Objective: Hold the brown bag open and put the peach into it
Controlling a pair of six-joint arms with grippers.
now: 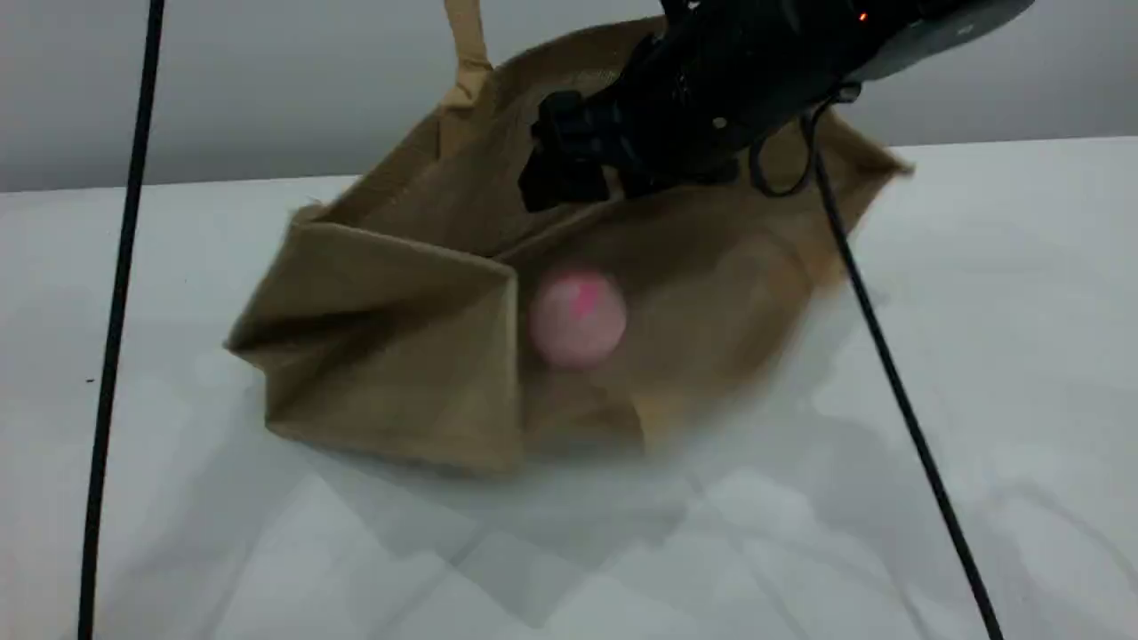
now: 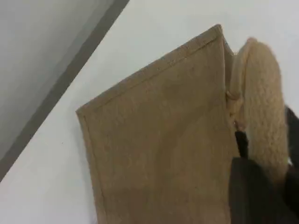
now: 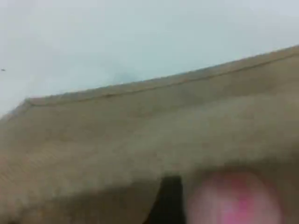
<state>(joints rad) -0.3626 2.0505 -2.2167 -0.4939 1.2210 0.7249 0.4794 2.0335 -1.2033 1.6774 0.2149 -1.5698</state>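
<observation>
the brown bag (image 1: 391, 338) is seen on the white table (image 1: 978, 311), in the middle, with its mouth spread wide and its gusseted left side folded inward. one lighter padded handle (image 1: 467, 53) is drawn straight up from the far rim and is cut off by the top edge of the scene view. in the left wrist view that same handle is seen running down into the dark tip of the left gripper (image 2: 252, 186), whose jaws are closed together on the handle, so the far side of the bag is held up by it

the right gripper (image 1: 587, 182) is seen above the open mouth, just in front of the raised far panel. its jaws are apart and nothing is held between them. the peach (image 1: 578, 318) is seen below it, clear of the fingers, inside the mouth and against the inner face of the bag. it is blurred, so it cannot be told whether it is touching the fabric. the right side of the bag is blurred too

a black cable (image 1: 116, 311) is seen crossing the left of the scene from top to bottom, and a second cable (image 1: 889, 373) is seen slanting from the right arm toward the near right corner
</observation>
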